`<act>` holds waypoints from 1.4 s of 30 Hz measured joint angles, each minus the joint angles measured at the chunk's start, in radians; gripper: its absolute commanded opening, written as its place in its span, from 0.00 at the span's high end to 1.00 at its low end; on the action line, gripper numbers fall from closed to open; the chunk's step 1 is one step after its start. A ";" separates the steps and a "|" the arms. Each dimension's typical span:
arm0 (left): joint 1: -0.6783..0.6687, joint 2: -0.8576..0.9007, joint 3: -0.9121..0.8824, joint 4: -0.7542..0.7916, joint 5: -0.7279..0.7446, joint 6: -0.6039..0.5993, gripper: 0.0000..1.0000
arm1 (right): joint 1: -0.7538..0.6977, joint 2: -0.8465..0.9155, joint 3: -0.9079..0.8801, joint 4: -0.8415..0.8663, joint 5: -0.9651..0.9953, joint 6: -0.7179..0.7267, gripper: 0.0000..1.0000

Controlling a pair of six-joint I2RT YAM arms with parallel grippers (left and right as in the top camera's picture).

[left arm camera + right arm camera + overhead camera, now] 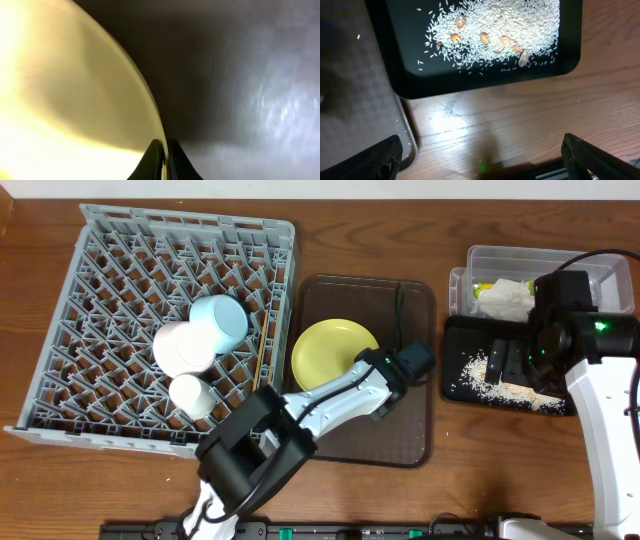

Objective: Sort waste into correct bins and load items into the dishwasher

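Tightly, left pincer [164, 161] grips the yellow plate [75, 100].

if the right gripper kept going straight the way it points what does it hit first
Probably the bare wooden table, just beside the rim of the black tray. The right gripper points down at wood; depth is unclear, so it might clip the rim.

Your desk [380, 230] is brown wood with visible grain — a pale glare [451, 111] lights its scratched surface.
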State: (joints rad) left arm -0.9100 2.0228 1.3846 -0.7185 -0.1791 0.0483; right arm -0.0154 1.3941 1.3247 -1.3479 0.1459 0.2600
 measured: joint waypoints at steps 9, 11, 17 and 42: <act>0.016 -0.270 0.020 -0.018 0.015 -0.016 0.94 | 0.000 0.000 0.000 -0.001 0.000 0.000 0.01; 0.027 -0.316 0.023 -0.018 0.015 -0.019 0.94 | 0.000 0.000 0.000 -0.001 0.000 0.000 0.01; 0.063 -0.354 0.023 -0.018 0.015 -0.021 0.94 | 0.000 0.000 0.000 -0.001 -0.008 0.000 0.01; 0.019 0.052 0.033 0.089 -0.016 -0.085 0.53 | -0.055 0.000 0.000 -0.017 0.063 -0.004 0.01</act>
State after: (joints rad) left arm -0.8909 2.0750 1.4178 -0.6292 -0.1947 -0.0364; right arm -0.0708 1.3941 1.3247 -1.3647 0.2092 0.2558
